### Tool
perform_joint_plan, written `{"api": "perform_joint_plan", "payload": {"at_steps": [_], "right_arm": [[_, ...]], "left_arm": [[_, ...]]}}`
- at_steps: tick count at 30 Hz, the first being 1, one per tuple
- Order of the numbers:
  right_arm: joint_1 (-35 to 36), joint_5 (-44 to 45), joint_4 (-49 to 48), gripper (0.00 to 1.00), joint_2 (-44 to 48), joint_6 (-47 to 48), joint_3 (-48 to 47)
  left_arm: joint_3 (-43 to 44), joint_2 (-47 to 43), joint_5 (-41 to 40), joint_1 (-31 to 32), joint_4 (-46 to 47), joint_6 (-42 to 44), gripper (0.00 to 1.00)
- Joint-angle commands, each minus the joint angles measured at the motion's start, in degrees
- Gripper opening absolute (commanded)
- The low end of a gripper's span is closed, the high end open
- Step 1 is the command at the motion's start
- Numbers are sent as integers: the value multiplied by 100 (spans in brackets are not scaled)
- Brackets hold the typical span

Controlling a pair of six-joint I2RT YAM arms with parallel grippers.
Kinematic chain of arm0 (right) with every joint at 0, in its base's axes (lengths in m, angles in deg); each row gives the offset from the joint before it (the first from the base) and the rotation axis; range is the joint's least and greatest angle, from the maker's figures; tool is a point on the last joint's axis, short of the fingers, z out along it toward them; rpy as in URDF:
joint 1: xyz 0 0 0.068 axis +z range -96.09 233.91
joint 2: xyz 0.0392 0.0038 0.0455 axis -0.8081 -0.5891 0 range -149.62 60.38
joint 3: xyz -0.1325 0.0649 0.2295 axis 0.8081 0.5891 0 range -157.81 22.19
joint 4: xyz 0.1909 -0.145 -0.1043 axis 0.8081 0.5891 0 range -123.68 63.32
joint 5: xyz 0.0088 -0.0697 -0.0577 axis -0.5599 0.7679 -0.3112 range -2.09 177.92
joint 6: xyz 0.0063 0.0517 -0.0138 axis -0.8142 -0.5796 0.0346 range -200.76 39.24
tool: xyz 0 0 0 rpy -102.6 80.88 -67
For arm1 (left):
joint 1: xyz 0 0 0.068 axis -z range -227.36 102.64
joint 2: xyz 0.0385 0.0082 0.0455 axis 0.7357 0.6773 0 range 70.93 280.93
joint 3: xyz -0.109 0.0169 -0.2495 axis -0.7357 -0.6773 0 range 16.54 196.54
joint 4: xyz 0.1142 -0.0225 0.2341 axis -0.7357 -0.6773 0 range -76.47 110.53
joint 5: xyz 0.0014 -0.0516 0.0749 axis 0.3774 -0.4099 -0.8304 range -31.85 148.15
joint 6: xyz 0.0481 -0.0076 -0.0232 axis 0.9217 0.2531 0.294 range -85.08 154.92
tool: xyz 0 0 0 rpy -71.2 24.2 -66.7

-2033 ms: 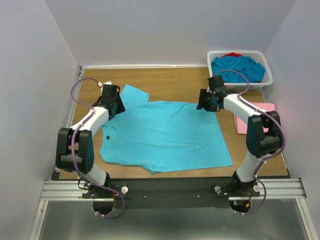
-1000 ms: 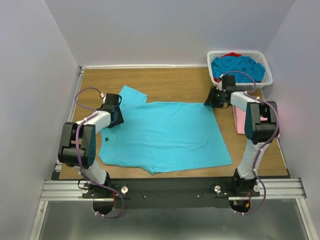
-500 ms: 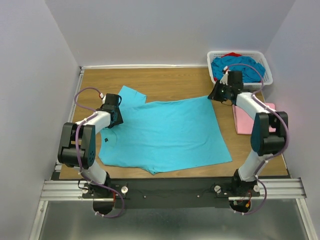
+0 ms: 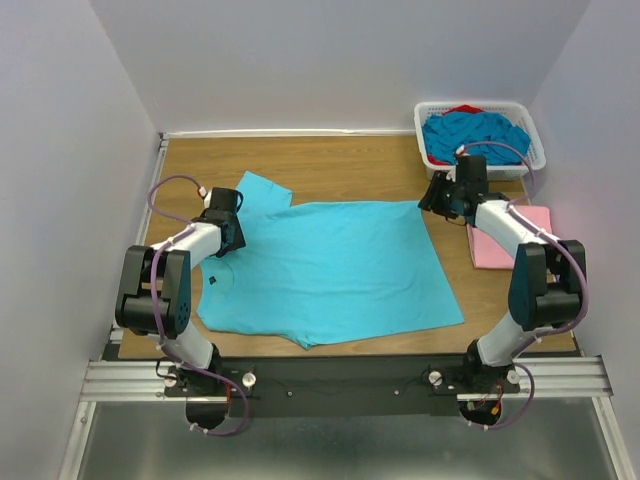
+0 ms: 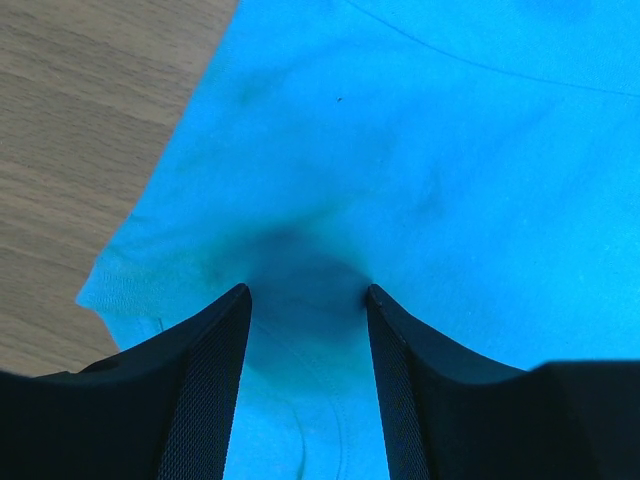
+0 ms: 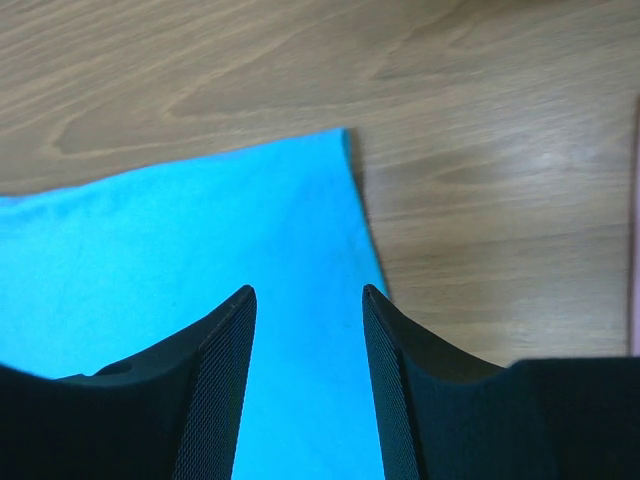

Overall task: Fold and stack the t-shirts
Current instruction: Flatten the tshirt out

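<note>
One turquoise t-shirt [image 4: 330,265] lies spread flat across the middle of the table, its sleeve [image 4: 262,190] pointing to the far left. My left gripper [image 4: 228,218] is open, its fingertips pressed into the cloth by that sleeve; the left wrist view shows the gripper [image 5: 307,292] over dimpled turquoise fabric [image 5: 420,150]. My right gripper [image 4: 440,195] hangs open just above the shirt's far right corner [image 6: 335,150], with nothing between its fingers [image 6: 225,360]. A folded pale pink t-shirt [image 4: 505,240] lies flat at the right.
A white lattice basket [image 4: 420,128] at the far right corner holds several crumpled turquoise shirts [image 4: 475,135] and something red [image 4: 464,109]. Bare wood [image 4: 340,165] runs behind the spread shirt. Grey walls close in the table on three sides.
The right gripper closed on the shirt's far right corner, drew it outward and let go; it now stands open over it. The left gripper slid nearer early on, then stayed.
</note>
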Motion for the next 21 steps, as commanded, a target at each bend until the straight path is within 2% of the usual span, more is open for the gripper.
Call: {"api": "perform_joint_plan", "payload": {"at_steps": [1, 14, 21], "right_arm": [[155, -496, 54, 54, -173, -98, 25], [146, -127, -43, 56, -1562, 262, -1300], [146, 66, -52, 56, -2186, 473, -1609]], "left_arm": [[-80, -121, -207, -22, -86, -27, 58], [-151, -201, -190, -22, -25, 43, 58], [-133, -183, -234, -22, -16, 78, 58]]}}
